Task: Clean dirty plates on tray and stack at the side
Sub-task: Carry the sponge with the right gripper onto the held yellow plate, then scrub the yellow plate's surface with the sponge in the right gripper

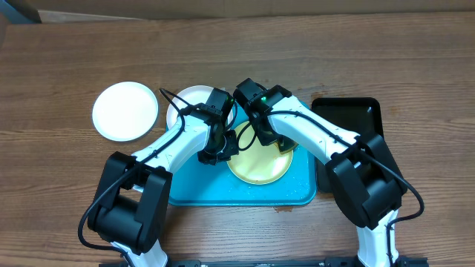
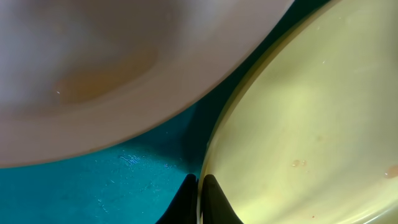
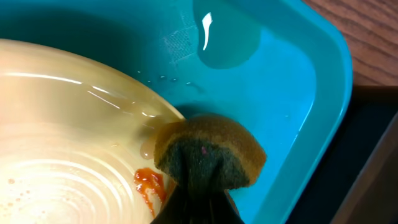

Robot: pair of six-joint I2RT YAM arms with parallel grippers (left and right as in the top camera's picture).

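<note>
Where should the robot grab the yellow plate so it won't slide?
Grab the yellow plate by its thin rim on the left edge, coming from the left. It lies low in the tray, so only the rim fits between fingers. The left gripper pinches there, clear of the sponge on the right.

One white plate [image 1: 125, 110] is sitting at upper left, a second white plate [image 1: 191, 96] at upper centre and one yellow plate [image 1: 260, 169] at centre, making three. One turquoise tray [image 1: 223, 194], one black tray [image 1: 349, 115] and one sponge [image 3: 208, 155] are showing.
</note>
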